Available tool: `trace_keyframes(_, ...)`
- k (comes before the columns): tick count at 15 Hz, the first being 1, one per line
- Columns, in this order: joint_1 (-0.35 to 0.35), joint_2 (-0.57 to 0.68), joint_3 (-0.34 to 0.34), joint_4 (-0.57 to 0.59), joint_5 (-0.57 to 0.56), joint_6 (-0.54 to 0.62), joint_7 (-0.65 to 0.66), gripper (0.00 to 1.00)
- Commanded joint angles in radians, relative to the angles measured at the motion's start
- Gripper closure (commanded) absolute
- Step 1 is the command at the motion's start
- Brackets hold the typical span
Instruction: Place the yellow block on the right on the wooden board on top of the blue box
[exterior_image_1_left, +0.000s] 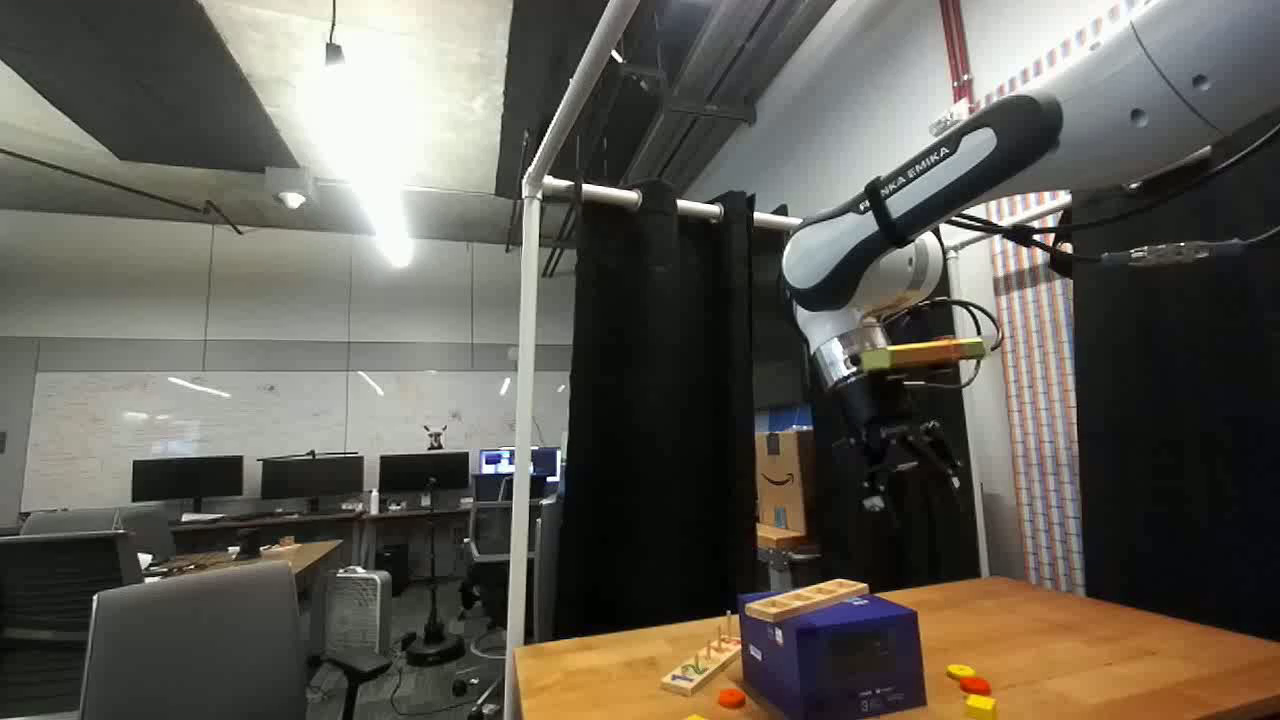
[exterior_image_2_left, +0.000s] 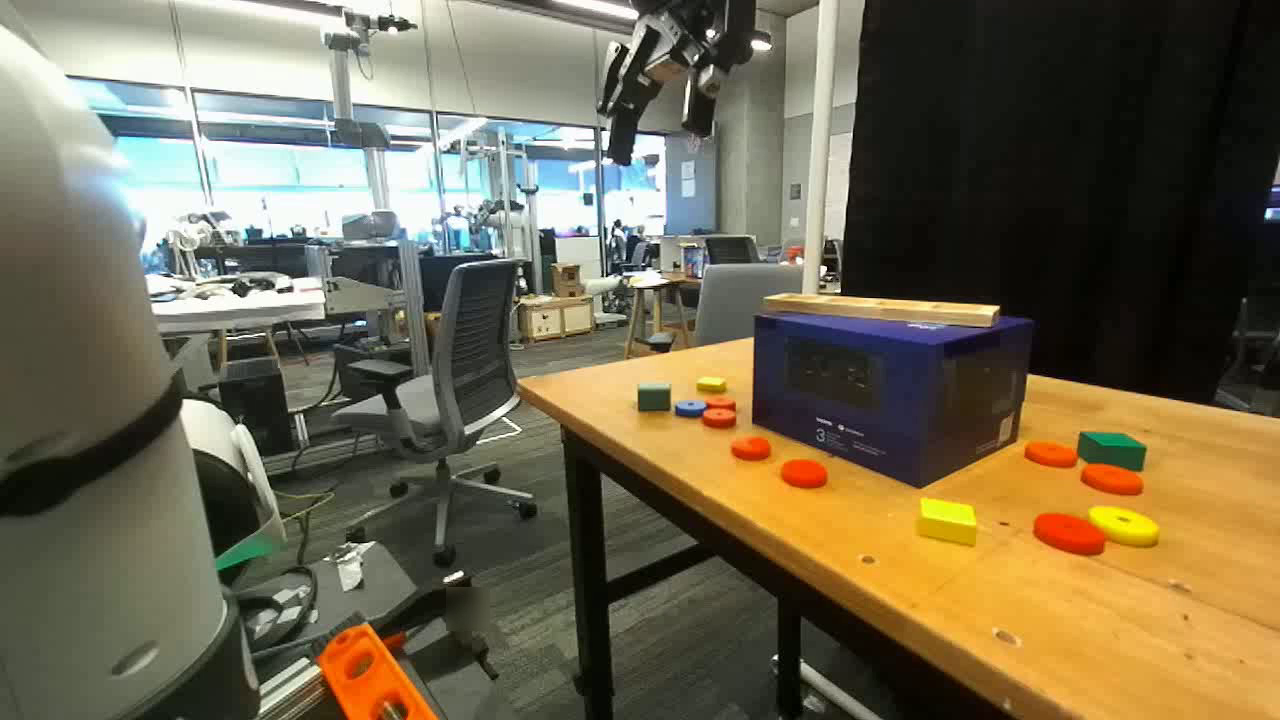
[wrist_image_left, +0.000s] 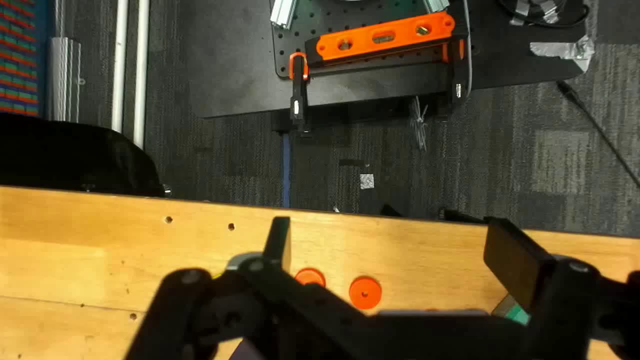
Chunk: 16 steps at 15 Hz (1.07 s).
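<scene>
A small bright yellow block (exterior_image_2_left: 947, 521) lies on the table in front of the blue box (exterior_image_2_left: 880, 400); the block (exterior_image_1_left: 981, 707) and the box (exterior_image_1_left: 855, 660) also show in an exterior view. The pale wooden board (exterior_image_2_left: 880, 309) lies flat on top of the box; its slots show in an exterior view (exterior_image_1_left: 808, 600). My gripper (exterior_image_1_left: 912, 487) hangs high above the table, open and empty. In the wrist view its fingers (wrist_image_left: 392, 247) are wide apart over the table. A yellow sliver by the left finger there is too hidden to identify. Another yellow block (exterior_image_2_left: 711, 384) lies at the table's far end.
Red-orange discs (exterior_image_2_left: 1069, 533), a yellow disc (exterior_image_2_left: 1124, 525) and a green block (exterior_image_2_left: 1111, 450) lie near the box. A grey-green block (exterior_image_2_left: 654, 397) and a blue disc (exterior_image_2_left: 690, 408) lie on its other side. A pegged wooden base (exterior_image_1_left: 700, 667) stands beside the box.
</scene>
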Motion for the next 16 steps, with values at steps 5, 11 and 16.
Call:
trace_keyframes(5,0.010,-0.002,-0.008,0.011,-0.002,-0.002,0.003,0.00)
trace_keyframes(11,0.010,-0.005,-0.008,0.007,-0.005,0.005,0.000,0.00)
trace_keyframes(16,0.002,-0.033,-0.024,-0.048,0.004,0.084,0.005,0.00)
